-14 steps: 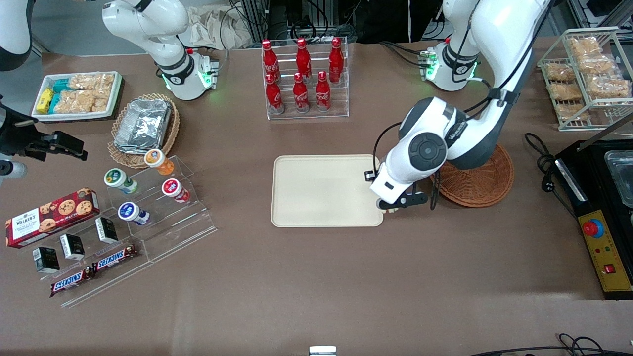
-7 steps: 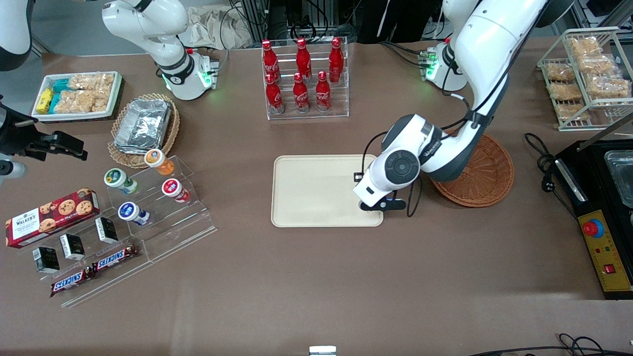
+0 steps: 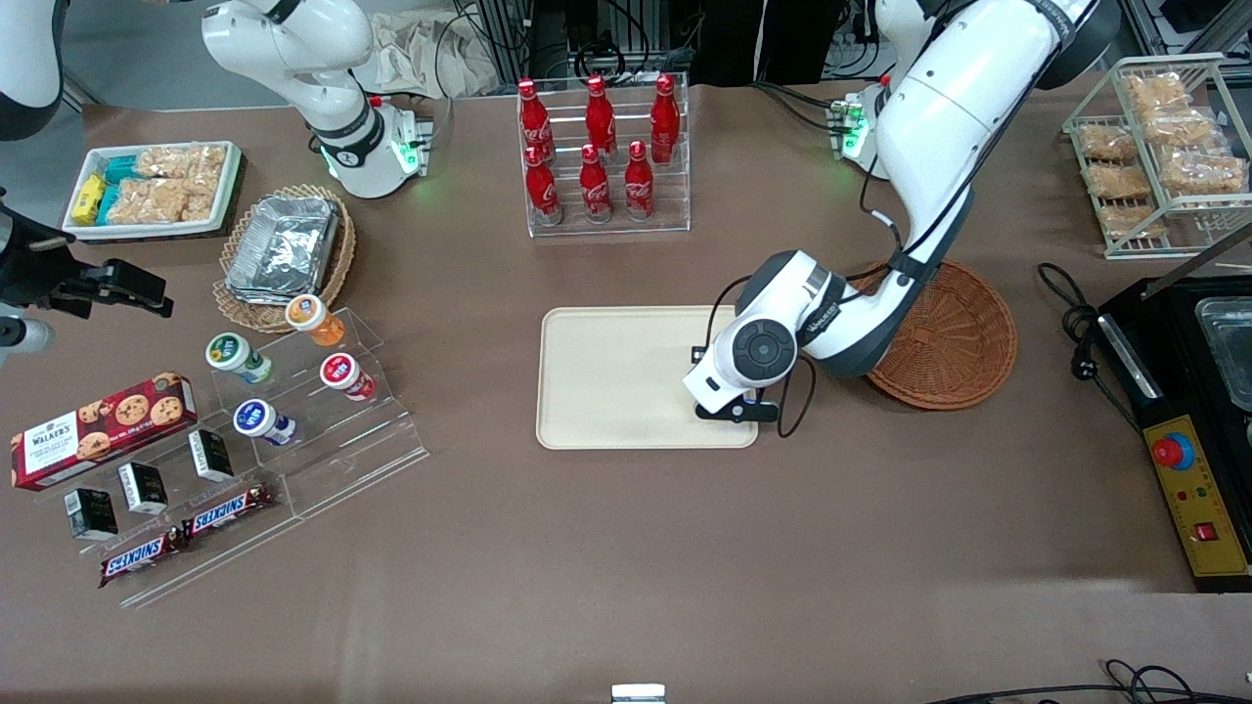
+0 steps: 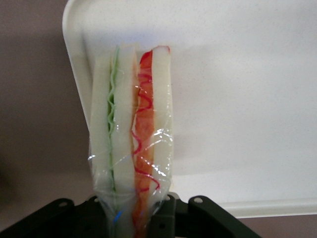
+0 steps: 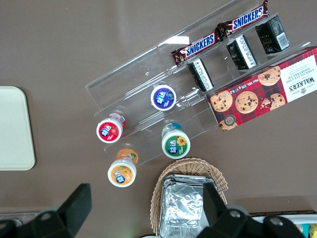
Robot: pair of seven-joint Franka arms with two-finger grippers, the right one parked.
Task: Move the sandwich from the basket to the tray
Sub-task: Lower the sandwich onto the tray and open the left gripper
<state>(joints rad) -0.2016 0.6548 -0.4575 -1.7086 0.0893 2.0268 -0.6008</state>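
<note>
So the left arm's gripper (image 4: 141, 218) is hanging over the tray (image 3: 606, 376), right above the tray's corner nearest the basket (image 3: 954, 337) and nearest the front camera. It's clamped on the sandwich (image 4: 132, 139), and the wrist view shows that pretty clearly: the wedge is pinched between the fingers (image 4: 163, 220) at one end and sticks out away from them, still in its clear plastic wrap. You can see the layers edge-on, white bread with a green wavy line of filling on one side and red-orange filling on the other.

In that same wrist view the sandwich lines up with the tray's rounded corner, partly over the cream surface and partly over the rim and the brown table (image 3: 626, 548) just beside it. Can't tell whether it's touching the tray or held a bit above it. From the front the arm's wrist blocks the sandwich completely, so no help there.

The basket sits just beside the tray toward the working arm's end of the table, partly covered by the arm, and the part that shows has nothing in it. The tray's surface away from that corner is plain and bare. The rack of red bottles (image 3: 599, 147) stands farther from the front camera than the tray.
</note>
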